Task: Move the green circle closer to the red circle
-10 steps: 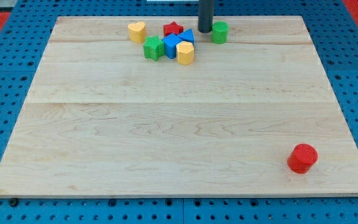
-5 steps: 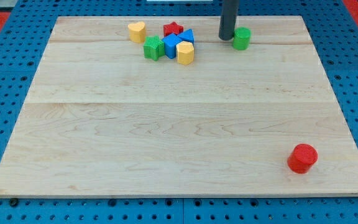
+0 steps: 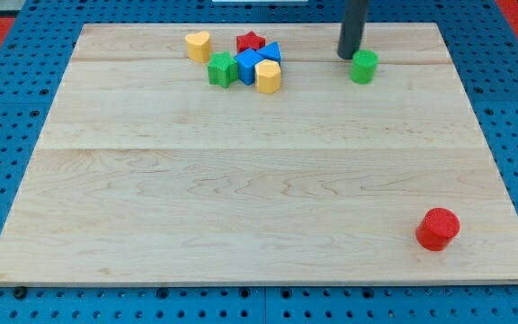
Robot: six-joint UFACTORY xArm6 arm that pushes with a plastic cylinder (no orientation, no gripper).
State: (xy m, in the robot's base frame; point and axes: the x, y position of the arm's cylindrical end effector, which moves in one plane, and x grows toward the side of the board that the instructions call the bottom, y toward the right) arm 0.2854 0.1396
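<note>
The green circle (image 3: 363, 67) stands near the top of the wooden board (image 3: 259, 180), right of the middle. My tip (image 3: 348, 56) is at its upper left, touching or almost touching it. The red circle (image 3: 438, 228) stands far off near the board's bottom right corner.
A cluster of blocks lies at the view's top, left of the tip: a yellow heart (image 3: 198, 45), a red star (image 3: 251, 41), a green block (image 3: 222, 69), two blue blocks (image 3: 252, 65) and a yellow block (image 3: 269, 77). The board's top edge is just behind the tip.
My tip has moved right and slightly down, pushing the green circle right and a little down, away from the cluster. The other blocks have not moved.
</note>
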